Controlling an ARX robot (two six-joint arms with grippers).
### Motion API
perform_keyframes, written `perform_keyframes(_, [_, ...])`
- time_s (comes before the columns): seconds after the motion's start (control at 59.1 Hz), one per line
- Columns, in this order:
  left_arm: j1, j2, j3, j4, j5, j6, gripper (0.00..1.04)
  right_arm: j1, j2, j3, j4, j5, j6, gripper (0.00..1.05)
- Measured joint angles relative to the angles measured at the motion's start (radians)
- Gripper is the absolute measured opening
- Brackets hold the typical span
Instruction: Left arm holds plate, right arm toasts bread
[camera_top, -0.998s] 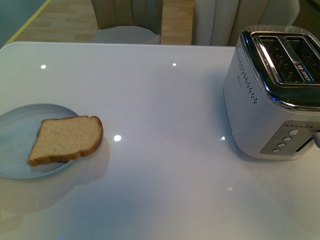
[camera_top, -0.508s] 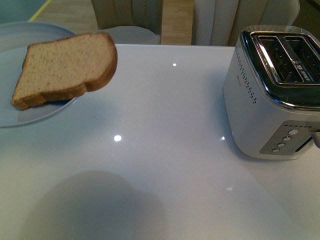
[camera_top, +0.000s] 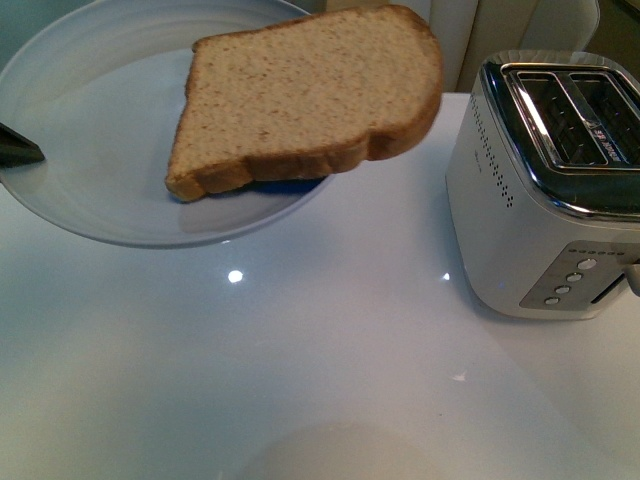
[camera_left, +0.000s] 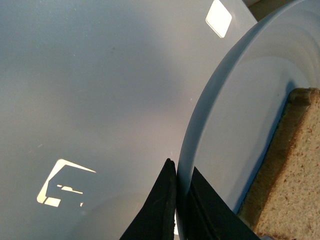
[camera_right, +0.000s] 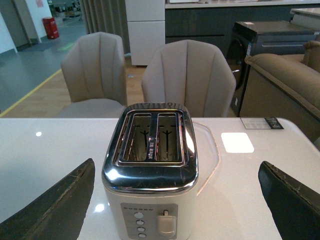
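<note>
Left claw (camera_left: 182, 171) pinches plate (camera_top: 90, 185) rim (brown-crusted bread (camera_top: 310, 100) overhangs it); right claw (camera_right: 176, 165) wide.

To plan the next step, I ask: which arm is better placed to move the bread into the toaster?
Probably right. The left gripper is shut on the plate rim, carrying the bread. The right gripper is open, empty and faces the toaster, whose slots are empty.

Front view overlooks table (camera_top: 300, 380), toaster (camera_top: 500, 200) right; right wrist faces same toaster; left wrist hugs plate (camera_left: 235, 125) rim.
</note>
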Motion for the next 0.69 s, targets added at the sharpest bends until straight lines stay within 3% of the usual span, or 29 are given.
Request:
perform_keyframes(0.102, [-0.055, -0.008, 0.000, -0.018, -0.031, -0.034, 0.03, 0.000, 0.000, 0.000, 0.000, 0.001, 0.000, 0.96])
perform_keyframes(0.186, [-0.103, -0.009, 0.001, -0.032, -0.052, -0.063, 0.03, 0.072, 0.136, 0.095, -0.252, 0.219, 0.142, 0.96])
perform_keyframes(0.305, [-0.152, -0.007, 0.017, -0.033, -0.071, -0.089, 0.03, 0.103, 0.237, 0.132, -0.403, 0.298, 0.303, 0.96])
perform_keyframes(0.525, [-0.206, 0.007, 0.051, -0.033, -0.090, -0.120, 0.03, 0.123, 0.267, 0.145, -0.366, 0.288, 0.378, 0.96])
perform_keyframes(0.694, [-0.225, 0.025, 0.059, -0.033, -0.093, -0.130, 0.03, 0.151, 0.422, 0.183, -0.191, 0.230, 0.450, 0.96])
